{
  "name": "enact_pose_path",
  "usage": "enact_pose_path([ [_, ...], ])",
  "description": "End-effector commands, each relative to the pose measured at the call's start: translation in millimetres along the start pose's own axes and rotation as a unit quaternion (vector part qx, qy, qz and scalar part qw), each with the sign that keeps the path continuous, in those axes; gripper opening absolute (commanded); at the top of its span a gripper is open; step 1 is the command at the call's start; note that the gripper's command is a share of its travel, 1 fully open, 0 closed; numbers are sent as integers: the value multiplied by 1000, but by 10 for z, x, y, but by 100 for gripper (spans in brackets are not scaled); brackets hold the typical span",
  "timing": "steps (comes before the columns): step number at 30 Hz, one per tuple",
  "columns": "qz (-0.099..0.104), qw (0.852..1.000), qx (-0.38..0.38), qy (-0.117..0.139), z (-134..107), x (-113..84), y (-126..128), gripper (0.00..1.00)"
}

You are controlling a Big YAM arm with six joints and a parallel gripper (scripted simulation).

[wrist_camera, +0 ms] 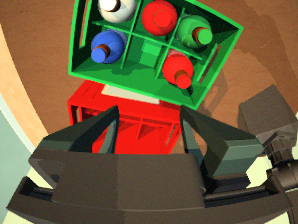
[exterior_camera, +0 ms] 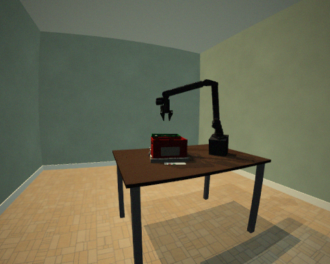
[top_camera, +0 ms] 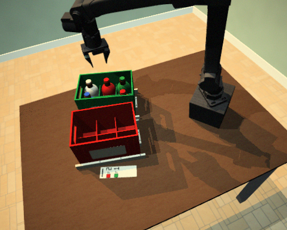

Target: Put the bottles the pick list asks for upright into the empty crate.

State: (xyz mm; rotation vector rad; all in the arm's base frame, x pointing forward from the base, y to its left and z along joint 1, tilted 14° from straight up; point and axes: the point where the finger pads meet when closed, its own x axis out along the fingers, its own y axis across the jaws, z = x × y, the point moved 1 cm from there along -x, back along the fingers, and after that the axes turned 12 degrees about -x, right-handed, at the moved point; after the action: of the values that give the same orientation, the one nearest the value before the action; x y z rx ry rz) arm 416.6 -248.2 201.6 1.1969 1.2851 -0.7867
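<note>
— Tool [top_camera: 97, 60] position? Finger state?
— Hangs high above the far edge of the green crate [top_camera: 105, 102], pointing down. Partly spread, pinching nothing.
— Contents of green crate?
— Five bottles, upright in divided cells. Far row in the top view: white-capped bottle [top_camera: 90, 88] left, red bottle [top_camera: 108, 87] middle, green bottle [top_camera: 122, 85] right. Near row: blue-capped bottle [top_camera: 87, 95] at left, second red-capped bottle [top_camera: 122, 92] at right. Middle near cell vacant in the wrist view.
— Red crate [top_camera: 105, 140]?
— Sits on the brown worktop [top_camera: 199, 155] just in front of the green crate, nearly touching it. Six cells, no bottles inside.
— Pick list [top_camera: 118, 171]?
— Lies flat on the worktop, just near of the red crate. Shows a red square beside "2" and a green square beside "1".
— Arm base [top_camera: 196, 114]?
— Stands far right on the worktop, well apart from both crates.
</note>
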Motion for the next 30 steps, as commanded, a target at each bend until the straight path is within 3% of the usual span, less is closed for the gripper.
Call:
enact_pose_path([
  [1, 14, 997, 76, -17, 321, -257, 19, 61],
  [4, 17, 996, 90, -20, 350, -319, 0, 61],
  [5, 13, 991, 130, -17, 257, -204, -159, 61],
  [7, 20, 987, 154, -26, 507, -258, -84, 61],
  [18, 15, 986, 163, -21, 946, -346, -377, 61],
  [21, 15, 986, 163, -22, 955, -348, -380, 61],
  [23, 21, 989, 146, -28, 838, -440, -238, 61],
  [30, 19, 989, 148, -25, 866, -394, -241, 61],
])
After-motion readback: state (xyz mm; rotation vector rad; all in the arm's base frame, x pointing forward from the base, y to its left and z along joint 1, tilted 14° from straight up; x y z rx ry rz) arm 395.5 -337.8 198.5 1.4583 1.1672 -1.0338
